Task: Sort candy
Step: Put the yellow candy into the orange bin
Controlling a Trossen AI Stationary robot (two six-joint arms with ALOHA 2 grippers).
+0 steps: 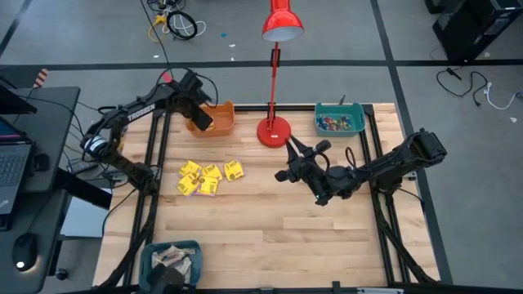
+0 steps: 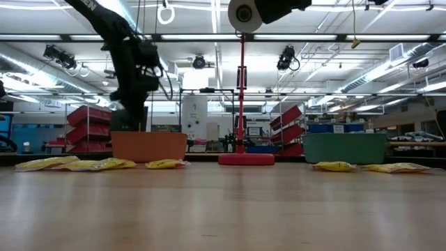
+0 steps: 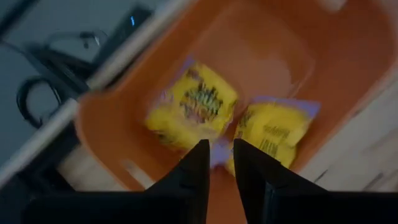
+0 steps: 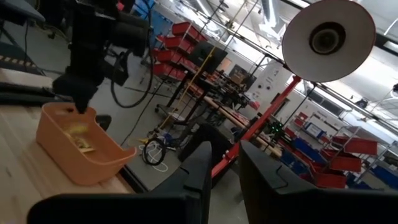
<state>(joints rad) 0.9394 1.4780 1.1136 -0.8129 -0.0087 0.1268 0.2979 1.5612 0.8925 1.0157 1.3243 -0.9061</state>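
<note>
Orange plastic bin [image 3: 261, 56], smooth, rounded: two glossy yellow square candy packets [image 3: 199, 106] inside. Left gripper [image 3: 219, 163] above, fingers slightly apart, empty. Right gripper [image 1: 288, 160] at 3 o'clock, narrow gap, empty.

High view: overhead, straight down, whole table [image 1: 270, 220] and both arms. Low view: table-top height, level across wood toward far room. Left wrist view: close above orange bin [image 3: 261, 56], facing down into it. Right wrist view: mid-table, facing far-left past red lamp [image 4: 328, 38]. All views share orange bin.
</note>
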